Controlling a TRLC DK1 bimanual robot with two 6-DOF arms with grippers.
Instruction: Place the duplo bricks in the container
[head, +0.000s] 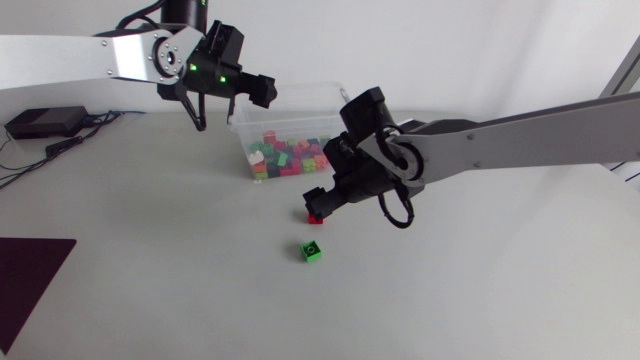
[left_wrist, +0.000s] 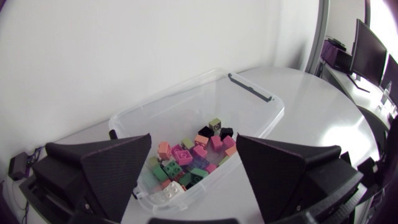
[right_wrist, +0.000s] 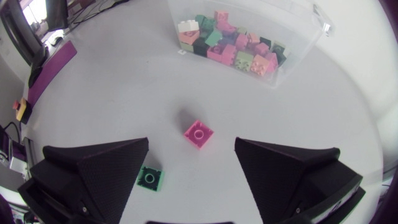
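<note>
Pick step: right fingers (right_wrist: 106, 174) spread over pink brick (right_wrist: 199, 133); next descend, pinch. Left fingers (left_wrist: 112, 168) spread, empty, above container (left_wrist: 249, 99).

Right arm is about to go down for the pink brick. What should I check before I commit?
1. Right gripper open and empty: ok.
2. Pink brick lined up: ok. It lies flat on the table, ahead of the gripper and in line with the gap between the fingers.
3. Green brick clear of the grasp: cannot tell. It lies close beside one finger and might get nudged.
4. Container ready: ok. It is open on top and only partly filled.
5. Drop path free: probably not ok. The left gripper hangs open above the container.
</note>
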